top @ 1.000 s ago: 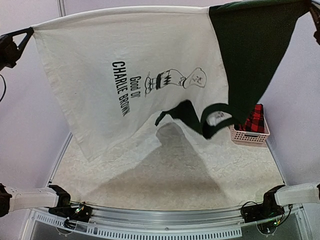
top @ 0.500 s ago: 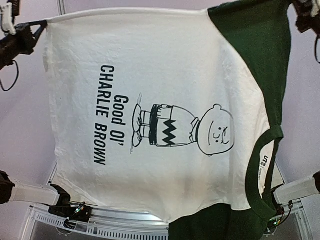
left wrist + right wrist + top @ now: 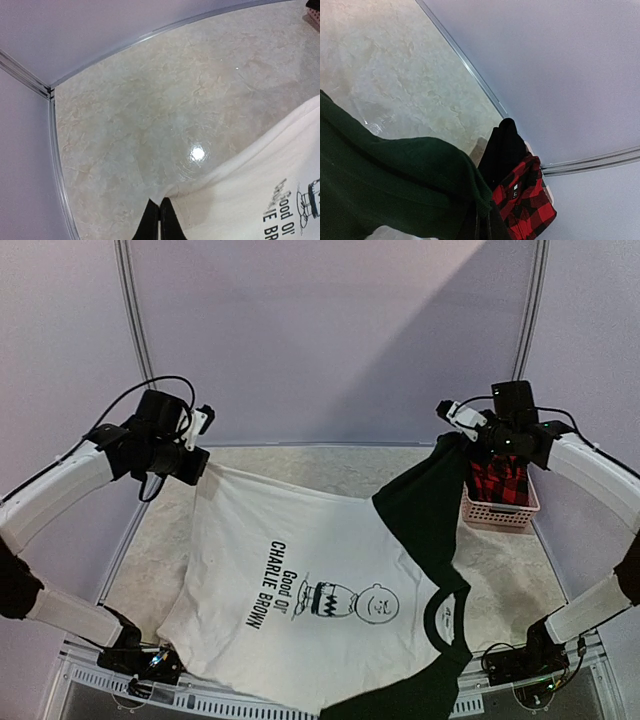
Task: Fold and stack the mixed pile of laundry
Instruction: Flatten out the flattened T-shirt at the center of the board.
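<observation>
Laundry pile (image 3: pixel 495 478) sits bunched in the basket (image 3: pixel 500 515) at the right edge, toward the far corner: flannel (image 3: pixel 527 200) and a dark piece (image 3: pixel 502 147) are visible, neither folded.

One item is out: a white shirt (image 3: pixel 300 570) with green sleeves, print side up. Its far end is held raised near the far edge. The body slopes down across the middle of the surface (image 3: pixel 300 462), and the other green sleeve appears to lap over the near edge.

Left gripper (image 3: pixel 160 220): fingers together, clamped on a white corner of the shirt, toward the far left corner. Right gripper (image 3: pixel 482 225): fingers closed on green cloth of the same shirt, just beside the basket.

Assessment: early stage. The shirt is spread but not laid flat, with slack in the green side. No fold is made and no stack is seen anywhere (none in either wrist view). Remaining: flatten and fold this shirt, then the basket's contents, then stack.
</observation>
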